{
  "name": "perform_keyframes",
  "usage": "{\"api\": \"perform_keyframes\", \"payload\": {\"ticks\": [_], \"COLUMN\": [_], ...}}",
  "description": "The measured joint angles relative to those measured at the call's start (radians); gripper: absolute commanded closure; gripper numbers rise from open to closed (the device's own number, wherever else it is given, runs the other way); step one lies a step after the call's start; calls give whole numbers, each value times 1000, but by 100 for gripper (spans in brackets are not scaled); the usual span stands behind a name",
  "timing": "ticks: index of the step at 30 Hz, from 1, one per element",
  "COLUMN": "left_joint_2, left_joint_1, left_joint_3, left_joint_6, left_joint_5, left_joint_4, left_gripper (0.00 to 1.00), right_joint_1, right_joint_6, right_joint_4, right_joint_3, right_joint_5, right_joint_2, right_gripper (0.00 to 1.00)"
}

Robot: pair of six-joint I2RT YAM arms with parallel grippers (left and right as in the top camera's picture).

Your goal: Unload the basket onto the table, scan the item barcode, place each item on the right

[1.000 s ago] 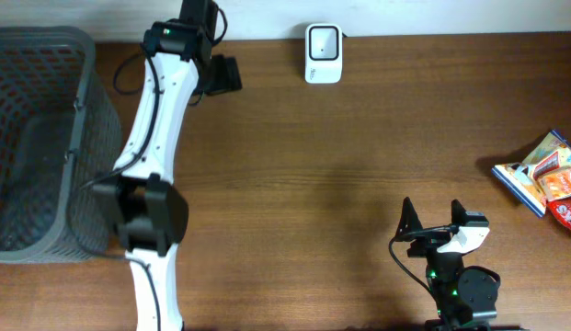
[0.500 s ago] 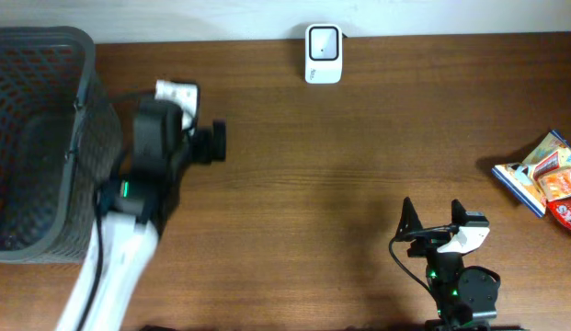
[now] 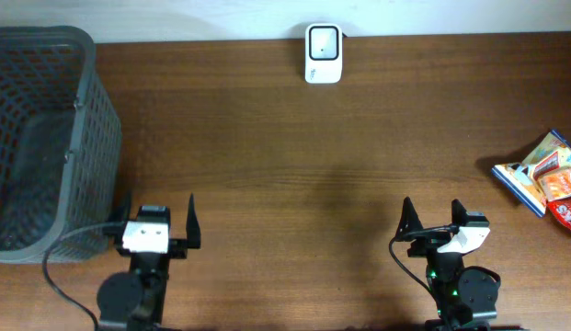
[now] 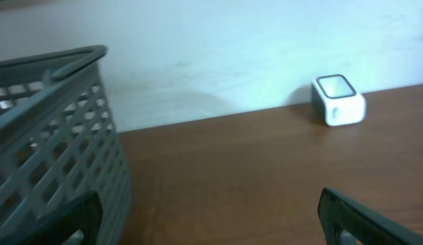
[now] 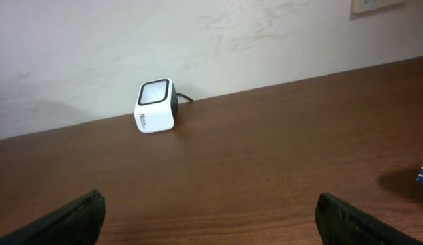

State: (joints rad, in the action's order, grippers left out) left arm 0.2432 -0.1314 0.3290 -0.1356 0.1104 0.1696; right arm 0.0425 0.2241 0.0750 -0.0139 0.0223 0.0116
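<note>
Pulled back from the basket (image 3: 83, 138) to the near edge, the left gripper (image 3: 159, 208) sits wide and empty like the right gripper (image 3: 432, 210), which should take a snack packet (image 3: 542, 175) at the right edge and face its barcode to the scanner (image 3: 323, 52).

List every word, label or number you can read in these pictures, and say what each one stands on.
No text can be read here.
White scanner: small dark logo on its front, too blurred to read.
Snack packets on the far right: coloured print, too small to read.
Grey basket: no lettering visible.
</note>
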Motion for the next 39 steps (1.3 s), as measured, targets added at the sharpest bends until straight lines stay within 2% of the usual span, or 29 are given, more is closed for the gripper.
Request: {"api": "perform_keyframes", "payload": {"ticks": [3, 7, 16, 21, 26, 35, 39], "left_joint_2": [-123, -196, -229, -230, -231, -231, -232], "left_joint_1": [61, 106, 135, 148, 160, 160, 160], "left_joint_3": [-101, -155, -293, -315, -318, -318, -318], "left_joint_6": [-3, -3, -3, -3, -3, 1, 81], "left_joint_5": [-30, -65, -87, -94, -96, -96, -77], "left_joint_4": [-24, -58, -294, -265, -96, -93, -93], "left_gripper": [1, 1, 1, 1, 1, 1, 1], "right_joint_1": [0, 0, 0, 0, 0, 0, 0], "right_joint_6": [0, 0, 0, 0, 0, 0, 0], "right_joint_4": [0, 0, 0, 0, 0, 0, 0], "right_joint_3": [0, 0, 0, 0, 0, 0, 0], "right_joint_5": [0, 0, 0, 0, 0, 0, 0], "right_joint_2": [-1, -1, -1, -1, -1, -1, -1], "right_gripper": [2, 2, 2, 2, 2, 2, 2]}}
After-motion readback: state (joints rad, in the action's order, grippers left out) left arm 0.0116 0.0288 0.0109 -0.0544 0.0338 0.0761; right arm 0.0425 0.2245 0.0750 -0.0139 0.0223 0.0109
